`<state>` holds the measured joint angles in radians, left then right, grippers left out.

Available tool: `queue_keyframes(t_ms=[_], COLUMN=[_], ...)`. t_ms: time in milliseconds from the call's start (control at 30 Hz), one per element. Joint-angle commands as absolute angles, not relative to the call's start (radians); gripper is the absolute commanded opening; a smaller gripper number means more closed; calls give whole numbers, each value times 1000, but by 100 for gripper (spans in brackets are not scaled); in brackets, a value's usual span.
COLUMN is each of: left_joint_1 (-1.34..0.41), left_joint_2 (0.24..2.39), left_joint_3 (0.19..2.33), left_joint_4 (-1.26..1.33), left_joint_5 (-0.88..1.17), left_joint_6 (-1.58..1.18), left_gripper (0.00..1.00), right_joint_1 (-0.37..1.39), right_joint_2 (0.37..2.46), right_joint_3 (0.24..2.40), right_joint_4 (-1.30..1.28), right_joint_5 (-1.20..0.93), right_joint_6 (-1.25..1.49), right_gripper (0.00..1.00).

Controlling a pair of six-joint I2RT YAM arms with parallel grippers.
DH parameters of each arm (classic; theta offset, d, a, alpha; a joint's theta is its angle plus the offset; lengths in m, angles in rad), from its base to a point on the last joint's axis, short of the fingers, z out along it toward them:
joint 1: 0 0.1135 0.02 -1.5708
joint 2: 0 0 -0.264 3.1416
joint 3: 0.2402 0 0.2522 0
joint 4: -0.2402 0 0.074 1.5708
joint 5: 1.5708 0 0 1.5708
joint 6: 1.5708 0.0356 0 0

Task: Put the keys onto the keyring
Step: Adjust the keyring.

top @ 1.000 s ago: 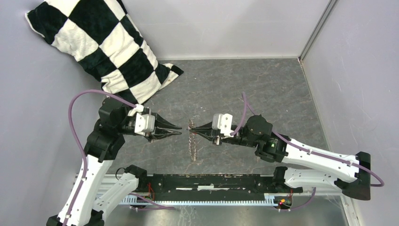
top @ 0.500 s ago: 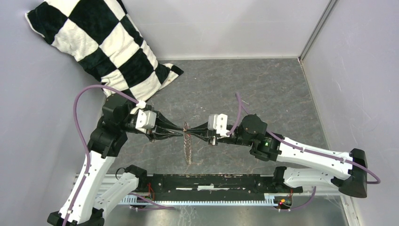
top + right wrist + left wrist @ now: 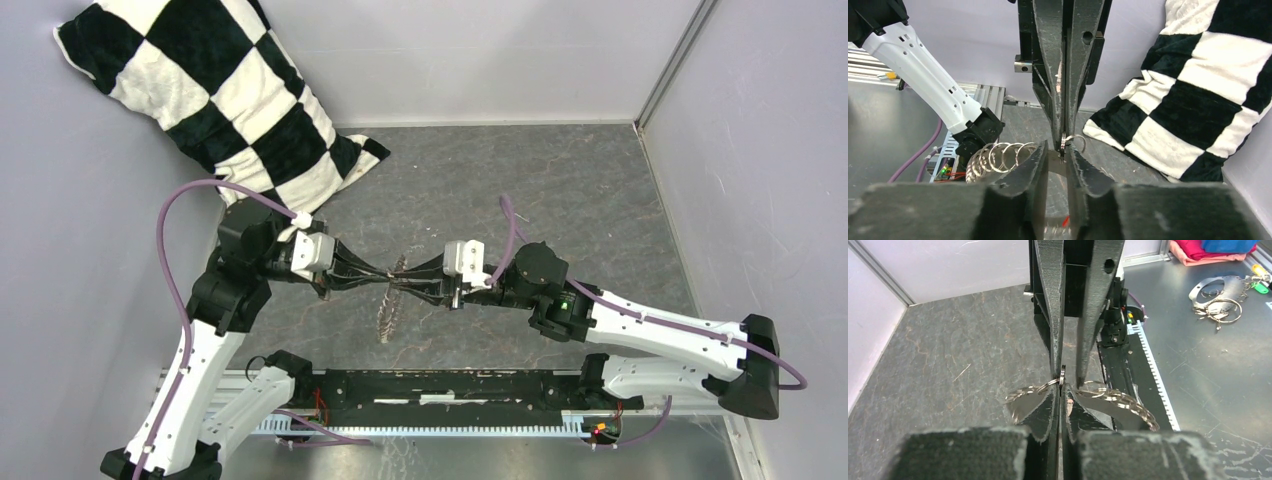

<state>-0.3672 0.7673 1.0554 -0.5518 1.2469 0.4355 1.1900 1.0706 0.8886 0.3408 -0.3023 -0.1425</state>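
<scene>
Grey slate tabletop (image 3: pixel 560 200) lay beneath the keyring (image 3: pixel 386 318), which dangled where both arms' tips met in the overhead view. At the left wrist, the left gripper (image 3: pixel 1060 390) was pinched tight on one ring. At the right wrist, the right gripper (image 3: pixel 1058 152) stood slightly parted.

Worktop (image 3: pixel 560 180): dark grey, mottled like stone.
Walls (image 3: pixel 480 50): plain pale panels on 3 sides.
Pillow (image 3: pixel 230 100): black-and-white checks, propped in far left corner.
Light: even, soft.

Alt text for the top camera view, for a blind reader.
The left arm and right arm meet, jaws tip to tip, over a table, a chain of silver rings dangling between them. A checked pillow leans far left.
</scene>
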Motion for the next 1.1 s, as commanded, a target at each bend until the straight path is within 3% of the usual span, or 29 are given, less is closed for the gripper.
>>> queue_keyframes(t_ms=[0, 100, 200, 333, 567, 767, 1067], left_joint_1=[-371, -370, -371, -371, -371, -371, -370], left_joint_2=[767, 748, 710, 667, 671, 672, 681], left_joint_3=[1071, 1058, 1058, 1054, 1102, 1114, 1154], left_joint_4=[-522, -526, -625, -649, -652, -655, -655], left_joint_5=[1215, 1232, 1268, 1286, 1323, 1347, 1395], left_joint_6=[449, 464, 648, 813, 854, 781, 746], left_gripper=[2, 2, 2, 2, 2, 2, 2], right_joint_1=[1194, 1193, 1188, 1181, 1179, 1180, 1179], right_joint_2=[1070, 1050, 994, 948, 977, 986, 1095], right_joint_3=[923, 940, 966, 1025, 1100, 1074, 1173], right_joint_4=[403, 326, 212, 77, 38, 94, 30], right_joint_5=[-339, -296, -231, -107, -109, -157, -214], right_joint_6=[-119, -124, -138, -131, -111, -107, -83], right_gripper=[32, 49, 66, 79, 81, 71, 68])
